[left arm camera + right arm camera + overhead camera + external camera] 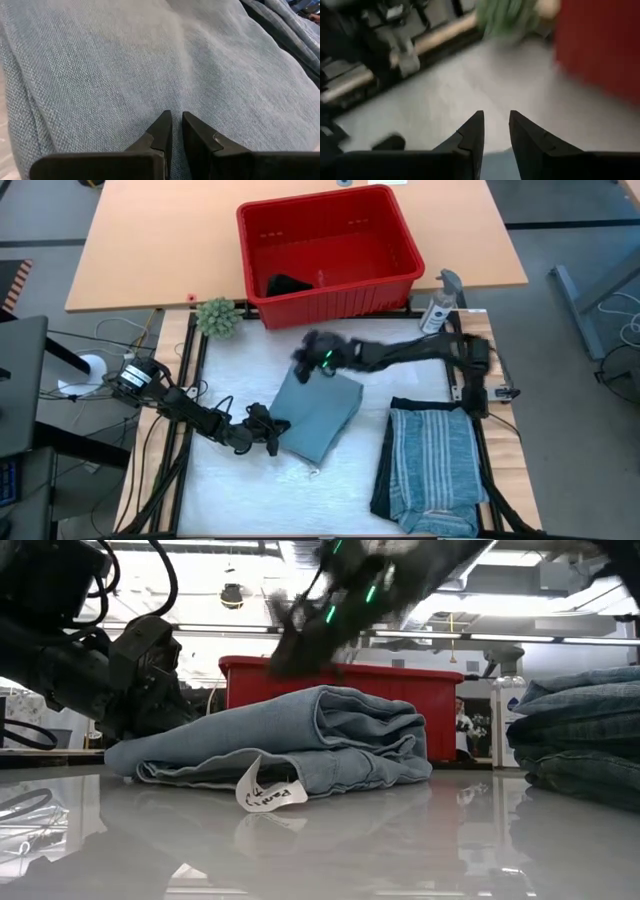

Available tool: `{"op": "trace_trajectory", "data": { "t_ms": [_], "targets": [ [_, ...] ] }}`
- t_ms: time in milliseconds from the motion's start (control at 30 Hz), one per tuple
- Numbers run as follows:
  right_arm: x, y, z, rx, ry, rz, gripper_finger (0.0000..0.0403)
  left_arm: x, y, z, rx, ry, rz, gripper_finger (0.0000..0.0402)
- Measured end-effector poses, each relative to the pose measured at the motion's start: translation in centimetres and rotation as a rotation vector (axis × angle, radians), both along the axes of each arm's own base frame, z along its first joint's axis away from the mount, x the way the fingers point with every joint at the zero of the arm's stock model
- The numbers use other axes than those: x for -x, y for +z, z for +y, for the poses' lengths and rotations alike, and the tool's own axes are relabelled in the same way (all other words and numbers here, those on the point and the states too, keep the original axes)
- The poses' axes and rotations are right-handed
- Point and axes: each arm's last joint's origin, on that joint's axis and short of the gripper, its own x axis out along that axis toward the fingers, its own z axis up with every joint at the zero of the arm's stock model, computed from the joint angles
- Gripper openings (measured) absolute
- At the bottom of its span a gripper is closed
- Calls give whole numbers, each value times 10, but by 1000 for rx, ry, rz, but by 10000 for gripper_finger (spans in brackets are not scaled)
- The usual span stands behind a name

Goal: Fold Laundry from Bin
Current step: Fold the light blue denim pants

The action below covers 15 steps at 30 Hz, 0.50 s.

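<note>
A folded light blue denim piece [320, 415] [300, 735] lies flat on the white mat mid-table, a paper tag [268, 795] sticking out at its near edge. My left gripper [278, 430] [177, 115] is shut at its left edge. My right gripper [303, 363] [496, 114] hangs open and blurred above the piece's far left corner, nothing between its fingers. The red bin [330, 290] stands at the far side with a small black item [287, 284] on its floor. A folded striped shirt [435, 465] lies on dark garments at the near right. My left gripper lays its shut fingertips [165, 125] on the top layer of the folded denim piece [150, 90], near its left edge. The fingers come slanting down from the table's left. Whether any cloth is caught between them I cannot tell. The piece lies flat on the mat.
A green pompom-like plant [217, 316] sits at the mat's far left corner and a spray bottle [440, 305] at the far right, beside the bin. The folded stack [580, 730] fills the near right. Bare mat [250, 490] lies along the near side.
</note>
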Motion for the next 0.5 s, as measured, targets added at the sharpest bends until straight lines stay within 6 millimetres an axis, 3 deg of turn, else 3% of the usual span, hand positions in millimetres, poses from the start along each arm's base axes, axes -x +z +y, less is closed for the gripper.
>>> {"op": "trace_trajectory", "data": {
  "t_ms": [100, 167, 300, 500],
  "targets": [
    [25, 38, 5, 94, -60, 80, 116, -1, 0, 2, 7, 12, -2, 31],
    [40, 37, 16, 157, -123, 199, 112, -1, 0, 4, 8, 20, -2, 31],
    [69, 5, 48, 139, -137, 303, 102, -2, 0, 6, 7, 32, -3, 31],
    [117, -70, 95, 107, -284, 277, 97, -2, 0, 6, 7, 28, 1, 31]
  ]
}}
